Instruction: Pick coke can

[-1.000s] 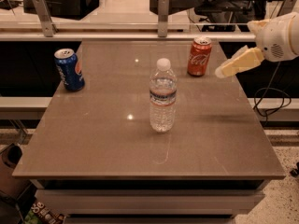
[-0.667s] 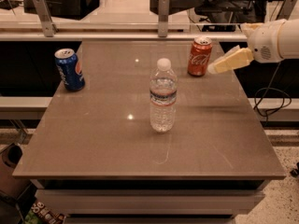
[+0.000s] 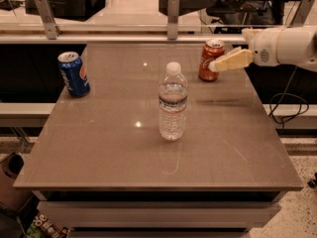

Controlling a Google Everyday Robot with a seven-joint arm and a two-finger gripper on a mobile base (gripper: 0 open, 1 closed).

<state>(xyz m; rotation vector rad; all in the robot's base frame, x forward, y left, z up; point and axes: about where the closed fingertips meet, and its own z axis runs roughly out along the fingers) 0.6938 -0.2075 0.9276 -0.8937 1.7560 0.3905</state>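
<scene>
- Grey-brown flat-topped bench [image 3: 114, 148]: carries three upright containers, standing well apart from one another.
- White robot arm [image 3: 292, 46]: comes in from the right edge, above the bench's far right corner.
- Clear plastic water bottle with white cap [image 3: 173, 103]: stands near the bench centre. Its contents look clear, and its label band carries print that cannot be read. It stands well clear of the arm's line to the red can.
- Blue aluminium can with red-and-white logo and silver top [image 3: 74, 74]: stands at the far left edge of the bench. No wording can be read.
- Red-orange aluminium coke can with silver top [image 3: 210, 52]: stands at the far right of the bench, near the back edge. The white lettering is visible but not legible.
- Cream-coloured gripper [image 3: 218, 64]: points left, level with the coke can's middle, and its tip overlaps the can's right front side. It is released, but whether it touches the can cannot be told.
- Surroundings: a rail with grey metal posts [image 3: 173, 16] runs behind the bench, and a black cable [image 3: 287, 103] hangs in loops to the right.
</scene>
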